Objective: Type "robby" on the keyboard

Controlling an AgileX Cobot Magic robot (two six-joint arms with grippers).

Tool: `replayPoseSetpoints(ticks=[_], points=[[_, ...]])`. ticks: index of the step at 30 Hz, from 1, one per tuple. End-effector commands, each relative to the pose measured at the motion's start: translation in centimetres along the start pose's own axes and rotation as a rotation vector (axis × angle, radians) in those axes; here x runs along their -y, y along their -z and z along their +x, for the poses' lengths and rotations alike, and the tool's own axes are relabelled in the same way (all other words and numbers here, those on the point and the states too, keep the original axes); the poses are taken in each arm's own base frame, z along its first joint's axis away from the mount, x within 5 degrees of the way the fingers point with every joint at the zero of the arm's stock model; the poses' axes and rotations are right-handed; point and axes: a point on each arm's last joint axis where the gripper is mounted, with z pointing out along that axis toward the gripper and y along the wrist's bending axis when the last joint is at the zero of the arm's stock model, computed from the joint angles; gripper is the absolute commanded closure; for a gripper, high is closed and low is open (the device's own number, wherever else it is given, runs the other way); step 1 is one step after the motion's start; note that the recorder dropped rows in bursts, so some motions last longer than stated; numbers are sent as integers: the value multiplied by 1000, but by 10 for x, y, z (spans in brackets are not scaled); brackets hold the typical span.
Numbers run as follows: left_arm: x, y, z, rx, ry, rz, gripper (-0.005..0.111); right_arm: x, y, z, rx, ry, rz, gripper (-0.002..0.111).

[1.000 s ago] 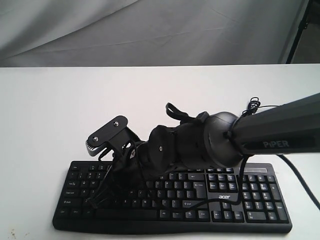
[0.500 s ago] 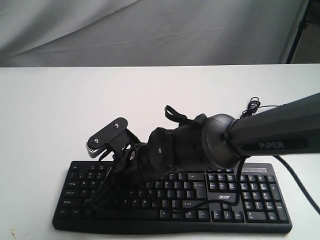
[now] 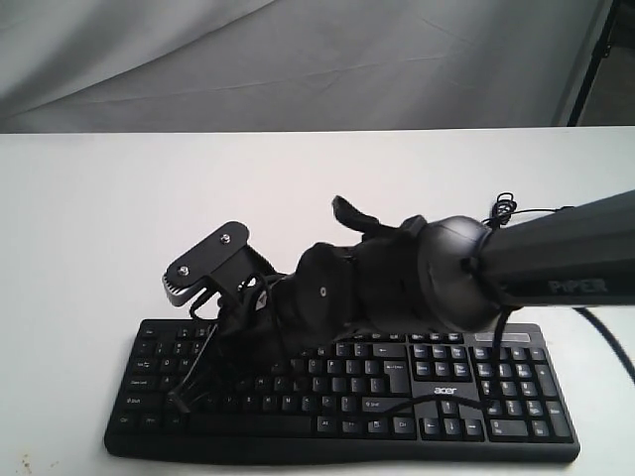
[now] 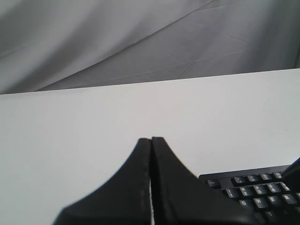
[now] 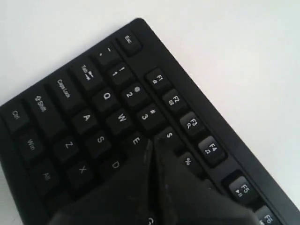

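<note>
Shifting slightly in the last second, the right arm reaches in from 3 o'clock across the black keyboard [image 3: 496, 382], which lies along the 6 o'clock edge of the white desk [image 3: 99, 218]; its wrist now tips more steeply. The right end effector [image 5: 152, 146], pinched to a single point, sits between the E and 4 keys, so I judge it is lifting off R, the first letter. The left end effector [image 4: 151, 140], also pinched together, waits beyond the keyboard's corner.
</note>
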Motion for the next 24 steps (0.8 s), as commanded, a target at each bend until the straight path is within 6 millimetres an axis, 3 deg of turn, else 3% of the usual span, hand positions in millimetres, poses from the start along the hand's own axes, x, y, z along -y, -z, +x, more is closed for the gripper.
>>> replayPoseSetpoints(ticks=[1,7,10,24], points=[[0,0,1,7,-3,5,107,10,24,3,17,-6,21,108],[0,0,1,7,-3,5,107,30,52,35,-25,-99,58,108],[0,0,1,7,-3,5,107,36,51,44,-42,-121,75,108],[0,0,1,7,-3,5,107,48,44,52,-71,-155,92,108]])
